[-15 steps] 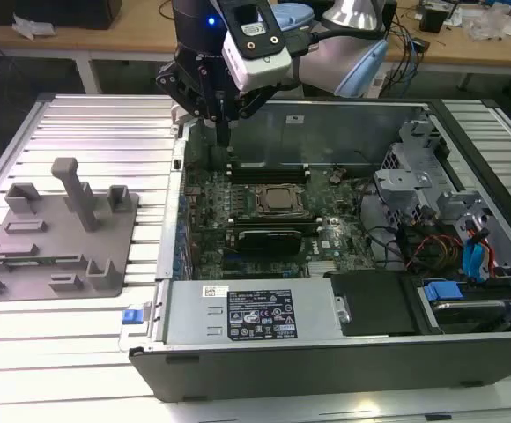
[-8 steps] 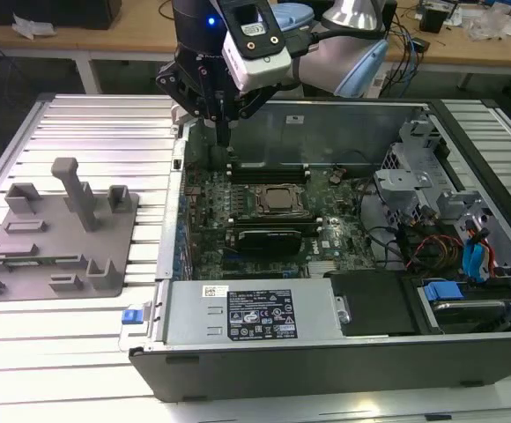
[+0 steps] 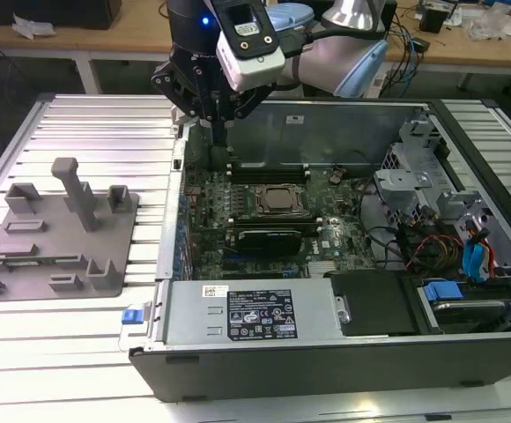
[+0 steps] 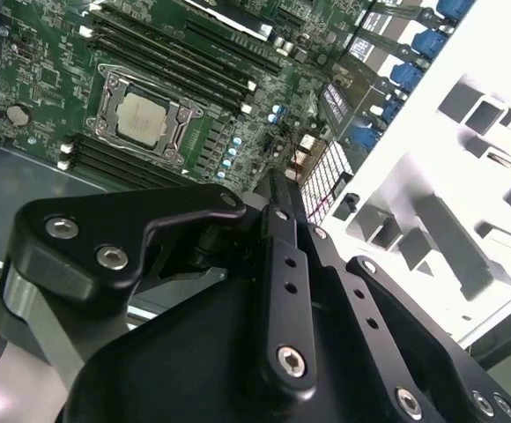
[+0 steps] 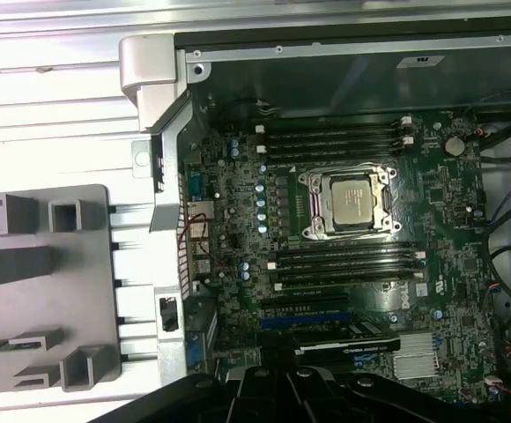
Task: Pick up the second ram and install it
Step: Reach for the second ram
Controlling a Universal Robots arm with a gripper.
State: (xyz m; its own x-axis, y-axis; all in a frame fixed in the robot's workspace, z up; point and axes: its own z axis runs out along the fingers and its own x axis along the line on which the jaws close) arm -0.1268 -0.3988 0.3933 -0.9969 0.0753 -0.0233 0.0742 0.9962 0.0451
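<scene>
My gripper (image 3: 217, 145) hangs over the far corner of the open computer case (image 3: 238, 361), on the exterior view's left, high above the motherboard (image 3: 264, 211). Its fingers look shut, with nothing seen between them. In the second wrist view the gripper (image 4: 277, 189) points down at the board's edge. The second ram (image 5: 4, 345) appears as a thin green strip lying in a slot of the grey plate (image 5: 44, 264), well apart from the gripper. Black ram slots (image 5: 335, 137) run along both sides of the processor (image 5: 348, 201).
The grey plate with upright posts (image 3: 62, 229) rests on the ribbed table at the exterior view's left of the case. Inside the case are a black card (image 3: 273, 238), a power supply (image 3: 247, 313), drive cages and cables (image 3: 432, 220). Workbenches stand behind.
</scene>
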